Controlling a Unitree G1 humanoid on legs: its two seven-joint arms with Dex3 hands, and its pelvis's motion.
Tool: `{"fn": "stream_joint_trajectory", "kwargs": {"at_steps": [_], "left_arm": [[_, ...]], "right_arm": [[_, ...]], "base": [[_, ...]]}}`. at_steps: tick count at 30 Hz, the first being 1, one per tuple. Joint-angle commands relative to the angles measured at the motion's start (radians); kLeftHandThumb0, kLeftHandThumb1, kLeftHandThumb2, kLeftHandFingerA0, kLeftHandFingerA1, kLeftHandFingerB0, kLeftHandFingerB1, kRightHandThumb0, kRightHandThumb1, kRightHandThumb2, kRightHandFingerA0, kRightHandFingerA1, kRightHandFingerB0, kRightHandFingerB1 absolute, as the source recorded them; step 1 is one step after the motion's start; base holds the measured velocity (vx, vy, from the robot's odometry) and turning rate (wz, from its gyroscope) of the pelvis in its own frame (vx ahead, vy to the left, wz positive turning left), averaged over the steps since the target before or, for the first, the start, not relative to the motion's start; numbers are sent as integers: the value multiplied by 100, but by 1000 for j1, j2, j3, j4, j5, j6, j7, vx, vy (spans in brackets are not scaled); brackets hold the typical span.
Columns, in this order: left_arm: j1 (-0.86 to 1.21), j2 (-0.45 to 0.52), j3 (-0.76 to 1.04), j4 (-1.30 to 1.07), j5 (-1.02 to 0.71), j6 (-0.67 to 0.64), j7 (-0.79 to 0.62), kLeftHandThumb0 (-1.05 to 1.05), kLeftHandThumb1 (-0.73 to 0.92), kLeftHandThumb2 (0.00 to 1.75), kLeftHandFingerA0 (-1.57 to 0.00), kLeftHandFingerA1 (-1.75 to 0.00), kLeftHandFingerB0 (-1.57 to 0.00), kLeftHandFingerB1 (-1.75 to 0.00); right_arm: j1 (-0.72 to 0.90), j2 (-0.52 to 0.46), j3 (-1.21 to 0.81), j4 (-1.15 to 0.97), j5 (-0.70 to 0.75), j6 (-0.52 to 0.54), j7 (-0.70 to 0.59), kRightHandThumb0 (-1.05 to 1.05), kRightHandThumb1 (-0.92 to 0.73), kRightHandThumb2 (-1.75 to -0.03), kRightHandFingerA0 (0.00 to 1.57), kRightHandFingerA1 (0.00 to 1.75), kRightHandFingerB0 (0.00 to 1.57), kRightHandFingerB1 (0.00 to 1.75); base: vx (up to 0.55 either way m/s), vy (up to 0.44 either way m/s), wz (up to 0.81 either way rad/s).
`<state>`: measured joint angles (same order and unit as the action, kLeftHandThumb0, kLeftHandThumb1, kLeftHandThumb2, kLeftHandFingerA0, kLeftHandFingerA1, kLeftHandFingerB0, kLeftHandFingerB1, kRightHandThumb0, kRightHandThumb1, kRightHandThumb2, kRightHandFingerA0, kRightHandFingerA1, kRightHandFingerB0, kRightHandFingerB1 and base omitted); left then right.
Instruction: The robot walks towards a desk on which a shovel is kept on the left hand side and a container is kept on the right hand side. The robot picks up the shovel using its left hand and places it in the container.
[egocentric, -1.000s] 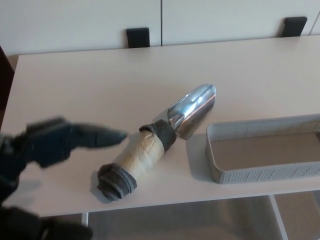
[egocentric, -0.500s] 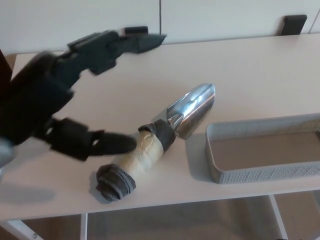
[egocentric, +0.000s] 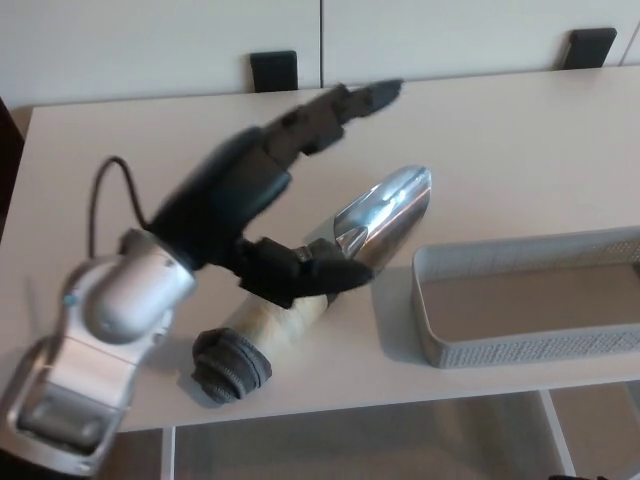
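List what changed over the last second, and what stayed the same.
The left hand swung in from the table's left edge and out over the shovel, fingers spread, thumb now across the handle near the blade. It has not closed on it. The shovel and the container lie where they were on the desk; the right hand never shows.

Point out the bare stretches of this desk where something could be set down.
Free: the far strip of the pale desk beyond the shiny metal shovel with the taped handle, and the near-left corner. The grey mesh container looks empty inside. Crowded: the middle, where the open black left hand hovers over the shovel's handle, close beside the container.
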<state>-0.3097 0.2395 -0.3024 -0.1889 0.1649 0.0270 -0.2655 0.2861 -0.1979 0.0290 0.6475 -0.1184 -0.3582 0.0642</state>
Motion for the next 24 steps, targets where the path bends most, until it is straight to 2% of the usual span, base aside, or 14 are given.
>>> {"fn": "stream_joint_trajectory", "kwargs": {"at_steps": [1, 2, 3, 4, 7, 12, 13, 14, 15, 16, 17, 18, 19, 24], "left_arm": [[88, -123, -133, 82, 369, 455, 233, -66, 42, 78, -3, -22, -7, -20], [117, -119, -137, 64, 388, 442, 244, -65, 42, 78, -2, -24, -7, -21], [126, -117, -138, 57, 397, 437, 248, -63, 50, 56, -5, -26, -5, -24], [135, -114, -141, 55, 418, 431, 259, -66, 42, 75, -6, -30, -7, -21], [140, -108, -146, 51, 466, 413, 284, -65, 42, 75, -5, -22, -6, -19], [133, -108, -150, 41, 535, 410, 322, -63, 41, 78, -4, -27, -7, -27], [140, -109, -151, 33, 543, 411, 326, -66, 46, 60, -8, -24, -9, -22], [155, -109, -158, 15, 563, 421, 327, -67, 46, 60, -8, -24, -9, -21], [171, -107, -160, 1, 571, 418, 326, -62, 41, 79, 0, -29, -10, -27], [168, -109, -158, 2, 582, 420, 337, -68, 46, 63, -8, -26, -10, -20], [171, -110, -158, 2, 590, 420, 342, -63, 50, 56, -8, -27, -7, -24], [176, -108, -156, 1, 599, 417, 349, -65, 50, 57, -7, -27, -8, -23], [178, -105, -154, 3, 607, 415, 355, -67, 43, 78, -4, -27, -8, -23], [166, -90, -149, -6, 653, 455, 329, -67, 43, 80, -3, -22, -6, -19]], "right_arm": [[28, -15, -4, -39, -6, 25, -3, -28, -65, -59, 41, 48, 42, 45], [31, -17, -1, -47, -13, 34, -7, -29, -65, -59, 42, 47, 42, 44], [31, -19, 1, -49, -19, 37, -11, -30, -66, -59, 42, 47, 42, 44], [32, -19, 2, -46, -20, 33, -11, -29, -66, -59, 41, 47, 42, 44], [24, -16, -3, -39, -11, 32, -9, -28, -65, -59, 42, 47, 43, 45], [8, -20, 2, -29, -24, 40, -15, -29, -66, -59, 42, 48, 42, 44], [13, -21, 3, -32, -24, 38, -14, -30, -66, -59, 42, 47, 42, 44], [23, -21, 6, -32, -28, 37, -16, -30, -66, -59, 42, 47, 42, 44], [35, -21, 8, -37, -30, 37, -17, -31, -66, -59, 42, 47, 42, 44], [27, -19, 8, -31, -31, 31, -19, -30, -66, -59, 42, 48, 42, 45], [32, -21, 10, -36, -33, 31, -19, -29, -66, -59, 42, 47, 42, 44], [34, -21, 8, -33, -29, 25, -14, -29, -66, -59, 41, 48, 42, 45], [29, -20, 7, -23, -27, 20, -14, -30, -65, -59, 42, 49, 42, 46], [29, -24, 5, -21, -30, 16, -16, -29, -65, -59, 42, 48, 43, 46]], "base": [[0, 0, 0], [0, 0, 0], [0, 0, 0], [0, 0, 0], [0, 0, 0], [0, 0, 0], [0, 0, 0], [0, 0, 0], [0, 0, 0], [0, 0, 0], [0, 0, 0], [0, 0, 0], [0, 0, 0], [0, 0, 0]]}}
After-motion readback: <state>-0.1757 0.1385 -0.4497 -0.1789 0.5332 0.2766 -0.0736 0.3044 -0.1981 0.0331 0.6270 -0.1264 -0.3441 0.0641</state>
